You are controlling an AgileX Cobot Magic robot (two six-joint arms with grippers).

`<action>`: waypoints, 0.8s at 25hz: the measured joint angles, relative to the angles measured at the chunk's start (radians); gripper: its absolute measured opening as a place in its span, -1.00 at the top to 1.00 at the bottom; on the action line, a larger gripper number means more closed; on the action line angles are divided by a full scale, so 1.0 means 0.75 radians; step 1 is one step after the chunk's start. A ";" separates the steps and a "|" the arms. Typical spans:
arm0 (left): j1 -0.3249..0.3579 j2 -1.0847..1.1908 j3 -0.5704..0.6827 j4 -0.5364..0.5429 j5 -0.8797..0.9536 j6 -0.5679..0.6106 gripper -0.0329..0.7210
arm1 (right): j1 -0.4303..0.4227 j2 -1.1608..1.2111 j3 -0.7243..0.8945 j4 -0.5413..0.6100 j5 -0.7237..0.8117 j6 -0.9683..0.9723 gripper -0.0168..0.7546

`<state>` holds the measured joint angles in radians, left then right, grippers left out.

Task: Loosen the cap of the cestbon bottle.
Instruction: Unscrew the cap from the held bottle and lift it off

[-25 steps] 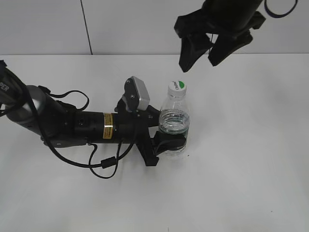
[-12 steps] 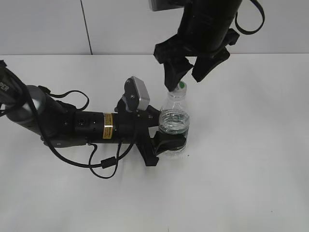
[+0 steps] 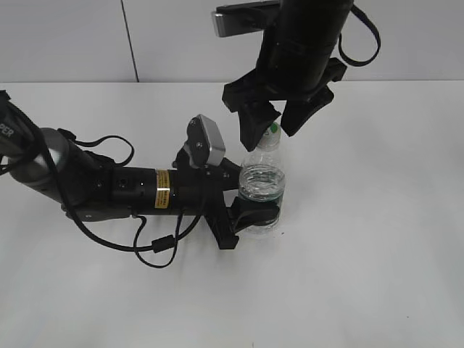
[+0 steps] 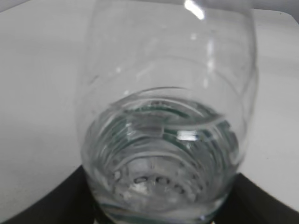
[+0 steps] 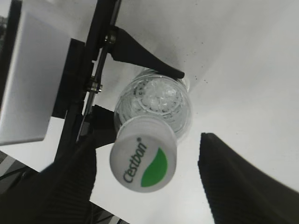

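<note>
A white tabletop (image 3: 377,239) is seen, flat and plain, with a few tiny dark specks near the bottle. Behind it a pale grey wall (image 3: 65,40) is seen, and one thin dark line runs down the wall.

The cestbon bottle (image 3: 261,190) is stood upright on the tabletop. Some water is seen in it. The bottle is pinched low down, around its clear body, by the left pincer (image 3: 243,206). The black left arm is laid out along the tabletop, and loose black cables are seen beside it. In the left wrist view the bottle (image 4: 168,140) fills almost the whole picture, and dark bits of the pincer are seen at both bottom corners, pressed against the bottle.

The right pincer (image 3: 273,125) is hung just over the bottle top, pointing down. Its two black fingers (image 3: 254,123) are spread apart, one on each side of the cap (image 3: 271,131). The cap is between them and a little below. In the right wrist view the cap (image 5: 143,160) is seen from above, white with a green leaf patch and small letters. One finger (image 5: 70,186) is close beside the cap and the other is farther off. Whether the near finger is touching the cap cannot be told.
</note>
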<state>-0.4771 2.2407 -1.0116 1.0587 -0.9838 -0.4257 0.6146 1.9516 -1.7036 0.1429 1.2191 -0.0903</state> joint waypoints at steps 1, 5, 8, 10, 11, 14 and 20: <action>0.000 0.000 0.000 0.000 0.001 0.000 -0.18 | 0.001 0.003 0.000 -0.002 0.000 0.000 -0.38; 0.000 0.000 0.000 0.000 0.002 0.000 -0.18 | 0.002 0.007 0.000 -0.009 0.000 0.000 -0.38; 0.000 0.000 0.000 0.000 0.002 0.000 -0.18 | 0.002 0.010 0.000 -0.011 0.000 0.000 -0.34; 0.000 0.000 0.000 0.000 0.002 0.000 -0.18 | 0.002 0.010 0.000 -0.011 0.000 0.000 -0.26; 0.000 0.000 0.000 0.000 0.002 0.000 -0.18 | 0.002 0.011 0.000 -0.011 0.000 0.000 -0.21; 0.000 0.000 0.000 0.000 0.004 0.000 -0.18 | 0.002 0.011 0.000 -0.012 0.000 0.000 0.01; -0.001 0.000 -0.001 -0.004 0.004 0.000 -0.18 | 0.002 0.011 0.000 -0.009 0.000 -0.007 0.17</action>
<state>-0.4782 2.2407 -1.0120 1.0557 -0.9811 -0.4257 0.6164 1.9598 -1.7036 0.1363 1.2191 -0.0955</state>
